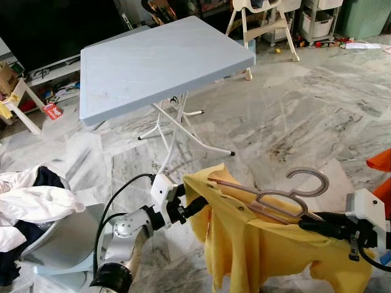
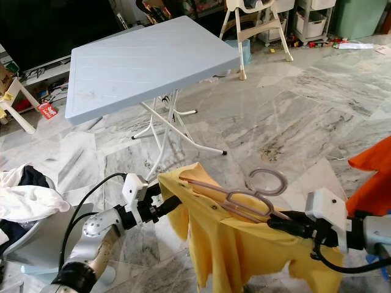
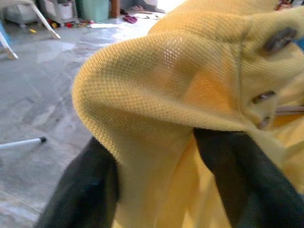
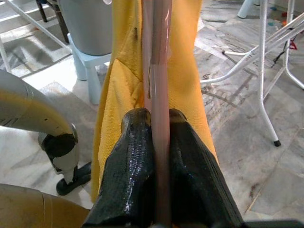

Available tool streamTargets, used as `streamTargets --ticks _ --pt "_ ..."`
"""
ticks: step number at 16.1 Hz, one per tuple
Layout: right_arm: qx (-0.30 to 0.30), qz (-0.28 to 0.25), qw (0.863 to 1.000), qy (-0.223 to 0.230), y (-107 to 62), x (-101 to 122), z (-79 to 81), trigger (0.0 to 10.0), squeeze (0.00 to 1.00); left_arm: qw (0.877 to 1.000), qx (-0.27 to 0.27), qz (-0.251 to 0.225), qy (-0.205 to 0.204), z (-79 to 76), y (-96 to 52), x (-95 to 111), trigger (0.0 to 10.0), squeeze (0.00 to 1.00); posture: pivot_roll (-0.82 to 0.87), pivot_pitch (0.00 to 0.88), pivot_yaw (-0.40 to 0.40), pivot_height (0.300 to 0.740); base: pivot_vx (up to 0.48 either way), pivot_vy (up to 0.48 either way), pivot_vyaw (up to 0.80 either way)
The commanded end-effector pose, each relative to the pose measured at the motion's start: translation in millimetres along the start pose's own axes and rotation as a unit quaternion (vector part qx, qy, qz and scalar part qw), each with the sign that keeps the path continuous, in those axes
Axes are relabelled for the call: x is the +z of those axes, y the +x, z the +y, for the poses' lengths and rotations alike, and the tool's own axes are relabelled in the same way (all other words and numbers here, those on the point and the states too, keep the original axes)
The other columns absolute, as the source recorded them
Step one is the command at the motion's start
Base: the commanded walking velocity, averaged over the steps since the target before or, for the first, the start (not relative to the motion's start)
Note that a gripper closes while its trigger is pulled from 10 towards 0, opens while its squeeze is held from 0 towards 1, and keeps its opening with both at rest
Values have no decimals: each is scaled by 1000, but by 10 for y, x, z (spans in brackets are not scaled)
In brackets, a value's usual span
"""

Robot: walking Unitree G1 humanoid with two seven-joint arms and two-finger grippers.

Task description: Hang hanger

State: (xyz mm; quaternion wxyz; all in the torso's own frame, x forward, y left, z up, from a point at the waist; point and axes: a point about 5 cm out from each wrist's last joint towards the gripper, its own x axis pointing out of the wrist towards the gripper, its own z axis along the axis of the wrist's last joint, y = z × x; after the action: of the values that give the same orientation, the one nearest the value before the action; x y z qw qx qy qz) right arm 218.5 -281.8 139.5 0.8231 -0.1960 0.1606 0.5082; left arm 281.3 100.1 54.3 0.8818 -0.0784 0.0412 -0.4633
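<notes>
A grey folding surface (image 1: 159, 61) fills the upper left of the head view, its near edge above open marble floor (image 1: 293, 116). Lower centre, a yellow polo shirt (image 1: 256, 256) drapes over a pinkish hanger (image 1: 287, 198), hook up. The left tool (image 1: 194, 207) is open around the shirt's collar; the right tool (image 1: 308, 224) is pressed onto the hanger's bar. Seating the shoulders should come before hanging. A laundry bin (image 1: 55, 244) crowds the lower left; the floor ahead looks free.

Grey-veined marble floor (image 1: 317, 116); pale blue folding table (image 1: 159, 61) on white legs; white high chair (image 1: 263, 24) behind.
</notes>
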Motion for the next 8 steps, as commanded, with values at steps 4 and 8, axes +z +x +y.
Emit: streamTargets --ticks 4,8 --pt "-6 0 1000 -20 23 5 -23 10000 0 1000 9 -5 3 90 -84 95 0 0 -198 39 187 740 0 0 0" --pt "-15 4 1000 -21 11 -33 -42 10000 0 999 34 -11 4 166 -117 148 0 0 -196 38 186 740 0 0 0"
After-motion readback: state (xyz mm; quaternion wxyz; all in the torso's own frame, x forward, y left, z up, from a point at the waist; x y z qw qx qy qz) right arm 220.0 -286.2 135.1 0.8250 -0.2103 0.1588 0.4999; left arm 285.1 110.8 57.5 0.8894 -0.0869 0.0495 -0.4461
